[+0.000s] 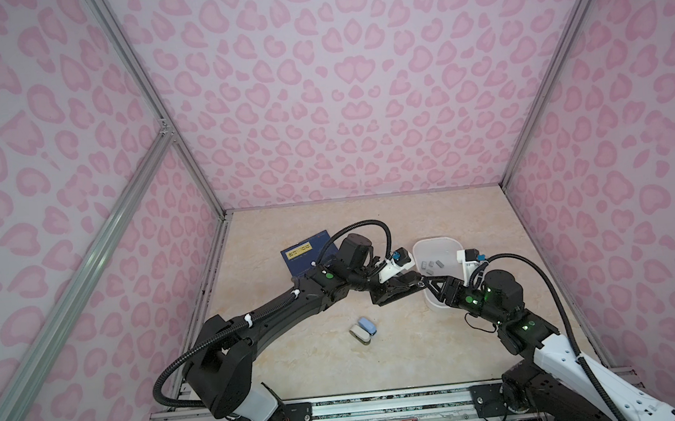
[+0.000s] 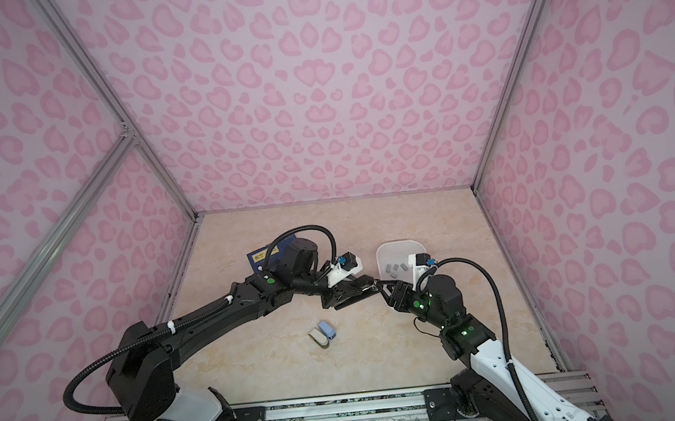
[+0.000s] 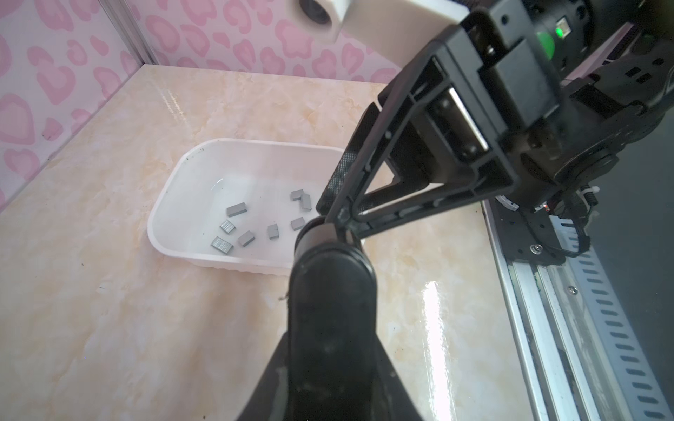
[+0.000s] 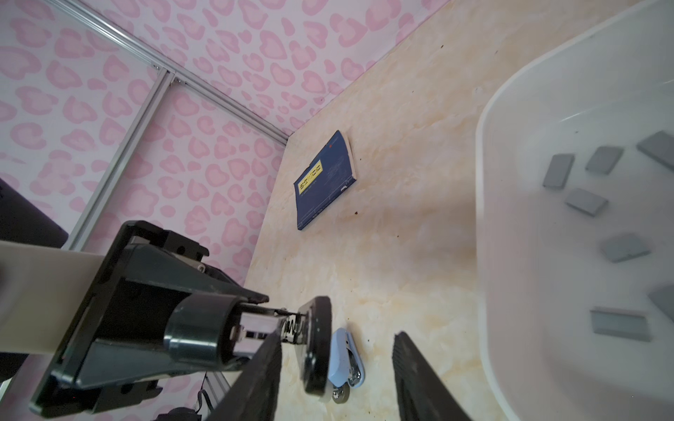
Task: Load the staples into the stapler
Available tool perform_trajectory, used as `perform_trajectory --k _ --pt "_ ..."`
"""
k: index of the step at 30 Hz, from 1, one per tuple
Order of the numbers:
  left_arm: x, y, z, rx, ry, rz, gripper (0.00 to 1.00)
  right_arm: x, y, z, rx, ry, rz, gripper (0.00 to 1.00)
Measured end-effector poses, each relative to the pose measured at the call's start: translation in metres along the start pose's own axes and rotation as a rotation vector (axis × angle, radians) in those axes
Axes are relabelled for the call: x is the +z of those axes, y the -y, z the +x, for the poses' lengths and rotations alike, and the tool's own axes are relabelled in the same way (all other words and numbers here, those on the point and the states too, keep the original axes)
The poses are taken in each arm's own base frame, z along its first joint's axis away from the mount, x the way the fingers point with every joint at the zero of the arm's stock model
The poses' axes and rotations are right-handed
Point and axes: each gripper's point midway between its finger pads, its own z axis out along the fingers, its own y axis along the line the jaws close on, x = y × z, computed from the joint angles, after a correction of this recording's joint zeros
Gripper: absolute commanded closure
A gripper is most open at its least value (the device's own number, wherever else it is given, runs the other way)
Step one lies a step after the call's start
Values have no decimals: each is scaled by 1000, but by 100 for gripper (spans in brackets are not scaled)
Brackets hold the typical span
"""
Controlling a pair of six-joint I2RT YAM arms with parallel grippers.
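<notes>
Opening black stapler (image 4: 204,328) clamped in left fingers (image 1: 411,284), right fingers (image 1: 430,284) half-spread, empty, astride its lid (image 4: 317,342); staple strips (image 3: 237,210) lying in white tray (image 3: 160,218) just beyond them; next, likely, a firm lid pinch.

1. The counter (image 3: 109,310) was glossy, smooth, marble-look stone.
2. The tray (image 3: 171,189) was smooth, translucent white plastic.
3. The staples (image 3: 237,210) were dull grey metal.
4. The stapler (image 3: 330,291) was matt black plastic.
5. The book (image 4: 324,182) had a smooth paper cover.
</notes>
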Motion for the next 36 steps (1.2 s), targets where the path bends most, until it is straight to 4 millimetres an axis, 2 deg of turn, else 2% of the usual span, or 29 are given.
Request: perform_trajectory --k 4,11,17,20,22,25,36 --pt "-1 0 1 0 -4 -7 97 9 0 7 3 -29 2 64" --pt "-4 1 0 4 1 -13 97 15 -4 3 30 -15 -17 73" --pt "-4 1 -1 9 8 -13 96 18 -13 4 62 -20 -67 90" --pt "-4 1 0 10 1 -16 86 20 -17 4 86 -16 -79 100" --pt "-4 0 1 8 -3 -19 76 21 -19 3 89 -14 -83 100" --pt "-4 1 1 9 -4 -20 67 21 -19 4 90 -12 -74 100" --pt "9 5 -19 52 32 8 66 23 -19 13 75 -43 -75 100"
